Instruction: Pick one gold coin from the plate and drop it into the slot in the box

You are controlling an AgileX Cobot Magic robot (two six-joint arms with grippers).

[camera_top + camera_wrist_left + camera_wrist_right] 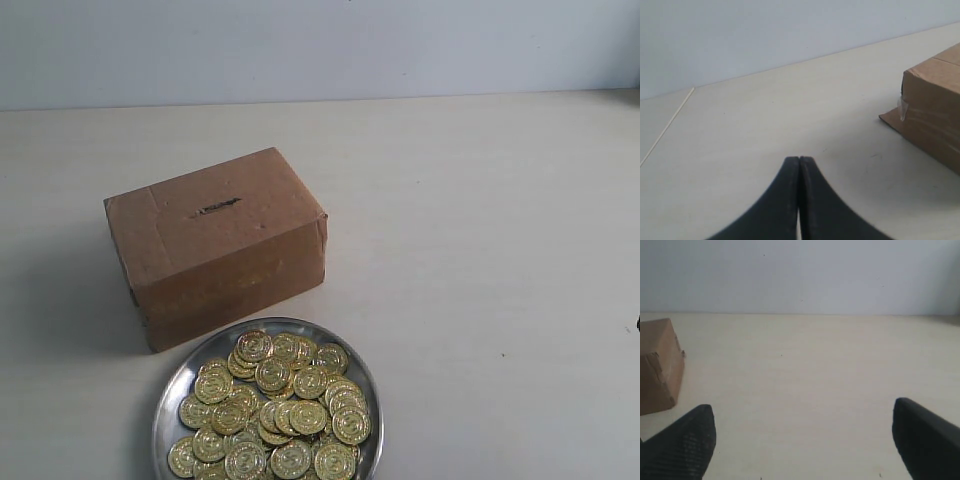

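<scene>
A brown cardboard box stands left of centre on the table, its thin dark slot on the top face. In front of it a round silver plate holds a heap of gold coins. Neither gripper shows in the exterior view. In the left wrist view my left gripper is shut with nothing in it, well above bare table, with a corner of the box off to one side. In the right wrist view my right gripper is open and empty, with the box edge at the side.
The pale table stretches bare to the right of the box and plate. A light wall closes the far edge. The plate runs off the lower edge of the exterior view.
</scene>
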